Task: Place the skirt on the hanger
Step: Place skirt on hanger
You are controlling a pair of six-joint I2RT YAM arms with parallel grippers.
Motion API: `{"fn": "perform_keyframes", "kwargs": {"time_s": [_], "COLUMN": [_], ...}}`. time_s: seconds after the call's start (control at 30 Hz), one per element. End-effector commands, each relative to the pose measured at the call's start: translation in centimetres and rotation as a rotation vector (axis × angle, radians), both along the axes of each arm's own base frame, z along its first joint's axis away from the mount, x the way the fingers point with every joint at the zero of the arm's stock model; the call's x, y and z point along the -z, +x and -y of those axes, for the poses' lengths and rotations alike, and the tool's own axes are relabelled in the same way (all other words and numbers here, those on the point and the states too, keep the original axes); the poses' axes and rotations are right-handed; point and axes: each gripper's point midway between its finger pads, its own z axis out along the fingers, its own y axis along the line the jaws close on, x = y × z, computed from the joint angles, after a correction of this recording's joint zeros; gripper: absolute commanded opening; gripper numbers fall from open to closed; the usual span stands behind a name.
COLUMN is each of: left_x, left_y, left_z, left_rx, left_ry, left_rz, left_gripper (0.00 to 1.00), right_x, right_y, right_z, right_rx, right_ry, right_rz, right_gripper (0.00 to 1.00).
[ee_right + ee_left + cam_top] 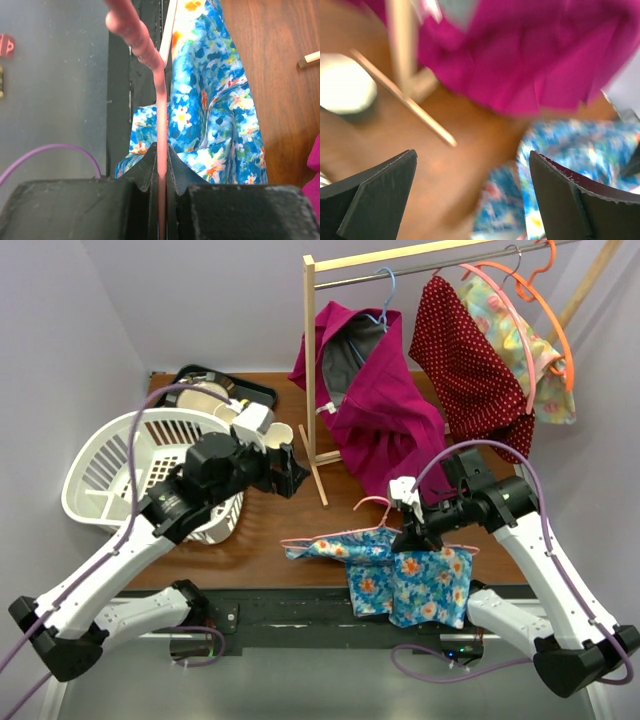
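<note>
Skirt (410, 585) partly hides hanger (160, 115) — left view (blurred)

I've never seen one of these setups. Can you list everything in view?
skirt: one, blue floral, draped over the table's near edge on a pink hanger
pink hangers: two, one carrying the skirt, one on the rail
rack: one, wooden with a metal rail, at the back
hanging garments: three, magenta, red dotted, pastel floral, on the rail
blue hanger: one, under the magenta garment
orange hangers: two, far right of the rail
basket: one, white, left
tray: one, black, behind the basket, with pale dishes
table: one, brown wood
left gripper: open, holding nothing, above the table
right gripper: shut on the skirt's pink hanger
</note>
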Motion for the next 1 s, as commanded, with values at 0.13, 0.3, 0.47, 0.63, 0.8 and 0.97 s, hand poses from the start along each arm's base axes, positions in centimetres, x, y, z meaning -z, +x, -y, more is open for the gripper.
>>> {"fn": "perform_keyframes", "kwargs": {"time_s": [0.13, 0.3, 0.47, 0.63, 0.8, 0.97], "left_x": [11.1, 11.9, 12.6, 12.7, 12.7, 10.6], "left_y": [-8.0, -9.7, -11.0, -12.2, -12.2, -10.7], "left_z": [4.8, 6.1, 6.5, 6.3, 5.6, 6.0], "left_rx": [0.410, 0.535, 0.586, 0.612, 0.581, 0.535], "left_ry": [-0.158, -0.214, -0.254, -0.259, -0.225, -0.252], "left_rz": [-0.455, -0.543, -0.631, -0.687, -0.666, -0.596], "left_gripper": [0.97, 0.96, 0.91, 0.74, 0.87, 0.93], "right_x": [-0.5, 0.2, 0.2, 0.3, 0.4, 0.7], "right_y": [-0.3, -0.4, -0.3, -0.1, 0.1, 0.1], "right_z": [-0.5, -0.5, -0.7, -0.7, -0.8, -1.0], "right_rx": [-0.112, -0.124, -0.124, -0.121, -0.109, -0.111], "right_ry": [0.030, 0.016, 0.028, 0.023, 0.024, 0.022], "right_rz": [0.077, 0.062, 0.064, 0.066, 0.062, 0.041], "right_gripper": [0.00, 0.00, 0.00, 0.00, 0.00, 0.00]}}
